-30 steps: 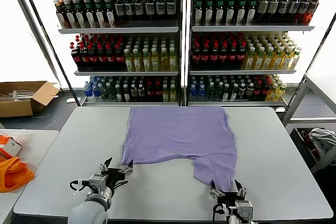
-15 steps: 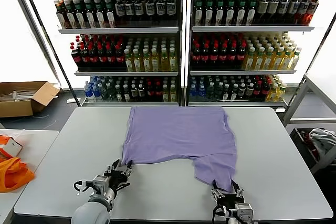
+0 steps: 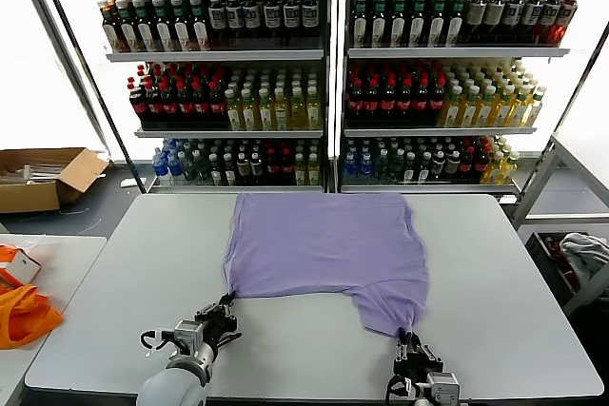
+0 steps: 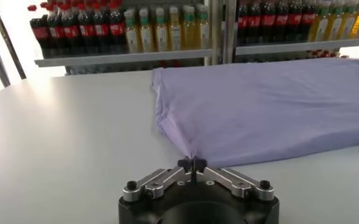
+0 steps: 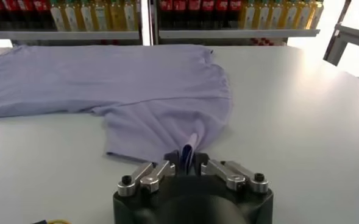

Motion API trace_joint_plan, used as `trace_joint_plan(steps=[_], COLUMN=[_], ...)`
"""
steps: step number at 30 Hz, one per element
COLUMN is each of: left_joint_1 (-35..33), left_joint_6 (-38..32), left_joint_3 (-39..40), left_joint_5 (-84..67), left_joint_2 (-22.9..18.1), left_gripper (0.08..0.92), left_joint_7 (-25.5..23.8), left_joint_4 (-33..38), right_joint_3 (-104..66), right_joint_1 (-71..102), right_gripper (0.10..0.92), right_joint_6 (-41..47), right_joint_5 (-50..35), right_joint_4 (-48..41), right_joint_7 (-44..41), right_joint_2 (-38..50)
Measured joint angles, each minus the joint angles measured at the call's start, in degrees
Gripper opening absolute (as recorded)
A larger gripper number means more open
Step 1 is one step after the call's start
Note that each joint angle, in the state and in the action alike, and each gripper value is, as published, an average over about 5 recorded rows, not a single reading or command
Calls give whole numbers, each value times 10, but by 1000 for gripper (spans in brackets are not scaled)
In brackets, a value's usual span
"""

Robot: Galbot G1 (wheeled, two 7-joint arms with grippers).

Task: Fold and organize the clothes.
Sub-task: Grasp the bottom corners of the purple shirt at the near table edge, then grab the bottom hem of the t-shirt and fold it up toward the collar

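Note:
A lavender T-shirt (image 3: pixel 324 244) lies spread on the grey table (image 3: pixel 495 263), plain side up. My left gripper (image 3: pixel 225 309) is shut on the shirt's near left corner; in the left wrist view (image 4: pixel 192 162) the cloth (image 4: pixel 270 100) runs to a point between the pinched fingers. At the near right, my right gripper (image 3: pixel 411 341) is shut on the tip of the hanging flap. A fold of fabric (image 5: pixel 167 91) stands pinched in the right gripper (image 5: pixel 189 158) in the right wrist view.
Drink shelves (image 3: pixel 324 64) stand behind the table. An orange bag (image 3: pixel 24 316) lies on a side table to the left, with a cardboard box (image 3: pixel 43 176) on the floor beyond. A metal rack (image 3: pixel 571 235) stands at the right.
Both grippers went from open to shut, each pinching a near corner of the shirt. The shirt's near edge has drawn slightly taut toward them.

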State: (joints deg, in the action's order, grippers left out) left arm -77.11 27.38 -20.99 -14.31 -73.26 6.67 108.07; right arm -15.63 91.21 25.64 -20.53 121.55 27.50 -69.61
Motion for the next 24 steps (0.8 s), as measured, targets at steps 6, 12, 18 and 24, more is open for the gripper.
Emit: trace_joint_plan(steps=[6,12,18,24], left_joint_1=[-1,0,14,40], left_joint_6=[-11,-26,-49,-71], left_joint_3=[0,-6,-16,-17], left_joint_5=[5,5,-5,-24], left_joint_2=[-5,-12,-19,-21], left_gripper=[84,84,84,84], left_joint_7=[-2,-4,-3,-1], left_joint_4=[5,13,13,2], right_joint_3=[-9,-21,-31,-34], right_joint_1=[-6,-20,-45,-86], right_gripper=[108,108,108,108], right_joint_6=[-6,-26,-47,-56], right_joint_5=[10,20,22,16], right_joint_4=[8,14,5,-15], right_joint_7=[-10,-26,-43,-54], right_joint_2=[-7,-15,-27,-40])
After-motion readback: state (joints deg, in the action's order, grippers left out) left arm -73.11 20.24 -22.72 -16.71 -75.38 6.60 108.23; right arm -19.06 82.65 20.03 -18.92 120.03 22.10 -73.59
